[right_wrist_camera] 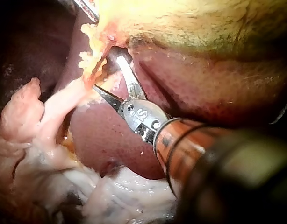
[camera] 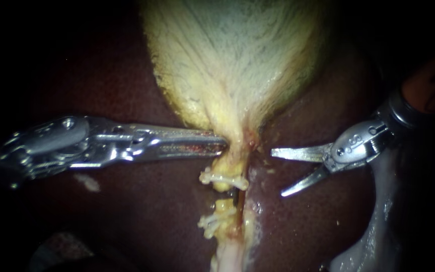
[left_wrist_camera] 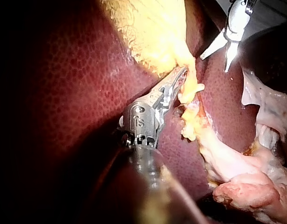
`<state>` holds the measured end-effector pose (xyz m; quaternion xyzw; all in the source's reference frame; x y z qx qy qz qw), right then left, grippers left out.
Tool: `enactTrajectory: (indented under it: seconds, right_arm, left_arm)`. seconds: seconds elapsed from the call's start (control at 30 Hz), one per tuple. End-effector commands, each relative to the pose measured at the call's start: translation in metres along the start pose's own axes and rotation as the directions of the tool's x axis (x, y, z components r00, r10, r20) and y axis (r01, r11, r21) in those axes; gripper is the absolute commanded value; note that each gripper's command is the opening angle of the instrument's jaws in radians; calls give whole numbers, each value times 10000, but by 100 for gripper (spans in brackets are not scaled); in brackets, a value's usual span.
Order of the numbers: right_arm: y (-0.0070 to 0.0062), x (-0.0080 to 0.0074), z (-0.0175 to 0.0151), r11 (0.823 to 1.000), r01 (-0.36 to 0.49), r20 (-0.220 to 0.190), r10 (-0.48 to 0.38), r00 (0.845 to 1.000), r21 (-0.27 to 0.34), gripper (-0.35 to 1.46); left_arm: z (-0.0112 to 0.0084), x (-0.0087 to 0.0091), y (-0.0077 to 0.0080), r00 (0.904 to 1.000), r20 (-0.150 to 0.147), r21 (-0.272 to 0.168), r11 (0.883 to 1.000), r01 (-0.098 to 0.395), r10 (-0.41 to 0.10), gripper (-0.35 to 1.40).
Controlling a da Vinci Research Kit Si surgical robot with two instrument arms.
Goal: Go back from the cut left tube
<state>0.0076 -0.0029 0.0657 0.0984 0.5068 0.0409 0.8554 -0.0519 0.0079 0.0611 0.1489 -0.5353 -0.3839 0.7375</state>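
The pale yellow gallbladder (camera: pixel 232 60) narrows to a neck, and my left instrument (camera: pixel 221 144) is shut on that neck from the left. Below it the tube is cut in two. The upper stump carries a white clip (camera: pixel 221 177), and the lower stump carries another clip (camera: pixel 211 220). My right instrument (camera: pixel 278 173) stands to the right of the cut, apart from the tissue, with its two thin blades open and nothing between them. The right wrist view shows these blades (right_wrist_camera: pixel 107 72) close beside the clipped stumps (right_wrist_camera: pixel 89 60). In the left wrist view my left instrument (left_wrist_camera: pixel 180 77) grips under the yellow tissue.
Dark red liver (camera: pixel 101 216) lies all around the gallbladder. A band of whitish tissue (camera: pixel 373 226) runs down under my right instrument's shaft. Loose pale pink tissue (right_wrist_camera: pixel 26 121) lies beyond the lower stump in the right wrist view.
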Motion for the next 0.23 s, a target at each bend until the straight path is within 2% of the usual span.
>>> enactTrajectory:
  seconds: [0.03, 0.23]
  right_arm:
    - [0, 0, 0, 10000, -3, 0, 3, 10000, 1, 143]
    - [0, -1, -2, 10000, 0, -2, 0, 10000, 7, 143]
  left_arm:
    - [0, 0, 1, 10000, 0, 15, 10000, 0, 0, -35]
    - [0, 1, 3, 10000, 0, 22, 10000, 57, -57, -35]
